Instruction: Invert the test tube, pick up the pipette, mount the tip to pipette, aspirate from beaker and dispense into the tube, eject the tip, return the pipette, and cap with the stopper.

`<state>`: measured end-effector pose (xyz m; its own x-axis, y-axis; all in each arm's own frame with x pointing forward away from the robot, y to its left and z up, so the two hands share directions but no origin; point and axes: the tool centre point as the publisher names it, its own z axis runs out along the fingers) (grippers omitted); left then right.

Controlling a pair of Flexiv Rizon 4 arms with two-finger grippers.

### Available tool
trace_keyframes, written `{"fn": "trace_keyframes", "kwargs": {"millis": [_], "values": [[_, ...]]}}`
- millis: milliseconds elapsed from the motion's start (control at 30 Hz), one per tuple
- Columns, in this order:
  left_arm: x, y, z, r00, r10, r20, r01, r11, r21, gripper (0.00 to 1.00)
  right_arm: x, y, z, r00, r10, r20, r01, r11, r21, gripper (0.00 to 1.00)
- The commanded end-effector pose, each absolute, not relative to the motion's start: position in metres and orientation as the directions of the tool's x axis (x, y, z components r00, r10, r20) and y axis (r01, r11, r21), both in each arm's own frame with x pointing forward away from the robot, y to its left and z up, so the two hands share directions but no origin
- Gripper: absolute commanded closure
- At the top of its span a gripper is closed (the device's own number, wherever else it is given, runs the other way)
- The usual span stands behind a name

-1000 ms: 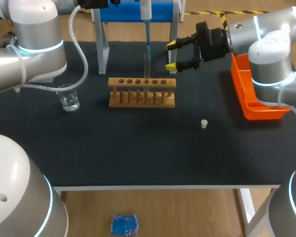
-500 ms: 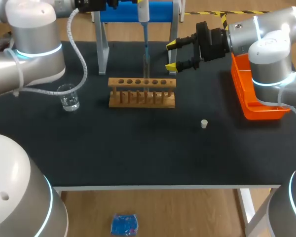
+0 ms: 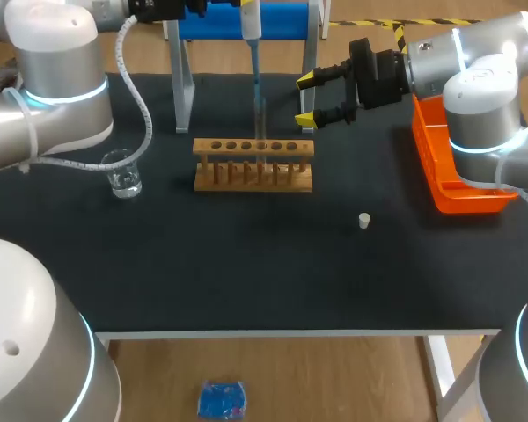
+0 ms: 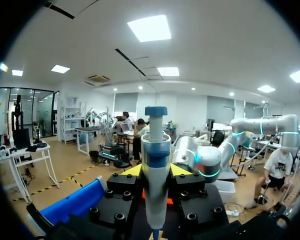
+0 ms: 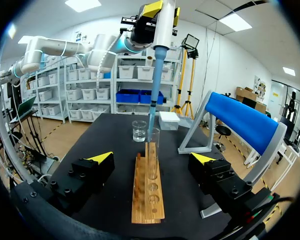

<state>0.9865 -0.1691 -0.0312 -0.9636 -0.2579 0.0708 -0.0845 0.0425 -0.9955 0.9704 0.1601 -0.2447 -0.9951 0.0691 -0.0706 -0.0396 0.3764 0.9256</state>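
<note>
My left gripper (image 3: 246,7) is at the table's back, shut on the white pipette (image 3: 251,22) and holding it upright. The pipette's blue tip (image 3: 257,88) is inside the mouth of a clear test tube (image 3: 262,119) standing in the wooden rack (image 3: 253,164). In the left wrist view the pipette (image 4: 155,170) sits between my yellow fingertips (image 4: 132,170). My right gripper (image 3: 308,98) stands open to the right of the tube, pointing at it, with nothing in it. From the right wrist, the gripper (image 5: 152,160) faces the rack (image 5: 149,187), the pipette (image 5: 162,25) and the beaker (image 5: 139,131). The beaker (image 3: 123,173) stands left of the rack. A small white stopper (image 3: 364,221) lies at front right.
An orange tray (image 3: 453,171) lies along the table's right edge under my right arm. A blue holder on grey legs (image 3: 183,83) stands at the back behind the rack. A white box (image 5: 169,120) sits beside the beaker.
My left gripper has shifted the pipette slightly left. The right arm has kept still.
</note>
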Motion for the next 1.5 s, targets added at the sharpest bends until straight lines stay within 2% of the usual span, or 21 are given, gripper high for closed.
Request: {"fn": "trace_keyframes", "kwargs": {"millis": [33,633,1500], "values": [[0.984,-0.17,-0.031,-0.961,-0.27,0.064,-0.076,0.034,-0.997,1.0,0.97,0.16,-0.245,-0.995,0.068,-0.071,-0.04,0.377,0.926,0.0],[0.981,-0.174,-0.034,-0.96,-0.276,0.043,-0.04,-0.016,-0.999,1.0,0.97,0.16,-0.245,-0.995,0.068,-0.071,-0.04,0.377,0.926,0.0],[0.98,-0.177,-0.046,-0.96,-0.278,0.03,-0.029,-0.011,-1.0,1.0,0.97,0.16,-0.245,-0.995,0.068,-0.071,-0.04,0.377,0.926,0.0]]}}
